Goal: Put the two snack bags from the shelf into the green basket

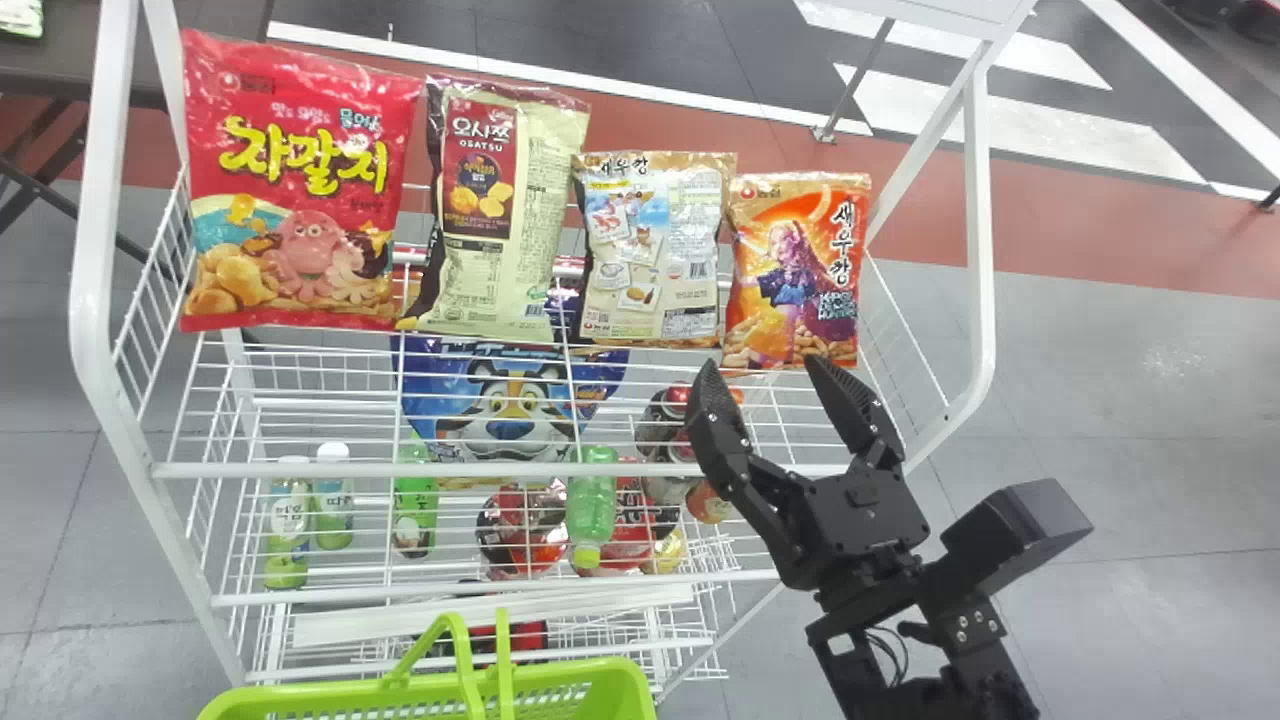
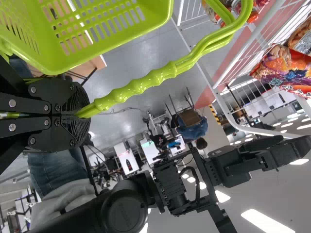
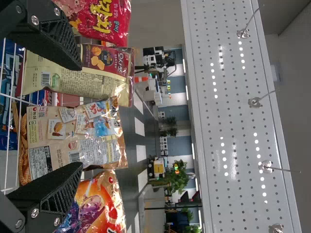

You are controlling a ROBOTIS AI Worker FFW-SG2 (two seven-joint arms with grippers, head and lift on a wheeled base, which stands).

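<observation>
Four snack bags stand in a row on the white wire shelf: a red bag (image 1: 295, 190), a cream and maroon bag (image 1: 500, 210), a beige bag (image 1: 655, 250) and an orange bag (image 1: 798, 275). My right gripper (image 1: 758, 368) is open just in front of the orange bag. In the right wrist view the right gripper (image 3: 77, 116) has its fingers apart, with the beige bag (image 3: 73, 138) beyond the gap. The green basket (image 1: 560, 690) is at the bottom edge; in the left wrist view my left gripper (image 2: 80, 115) is shut on the handle of the green basket (image 2: 97, 43).
White wire rails (image 1: 500, 469) run along the shelf's front. Lower tiers hold a blue bag (image 1: 510, 400), green bottles (image 1: 592, 505) and several other packs. A perforated grey panel (image 3: 233, 116) shows in the right wrist view. The rack's white side post (image 1: 980, 230) rises beside the orange bag.
</observation>
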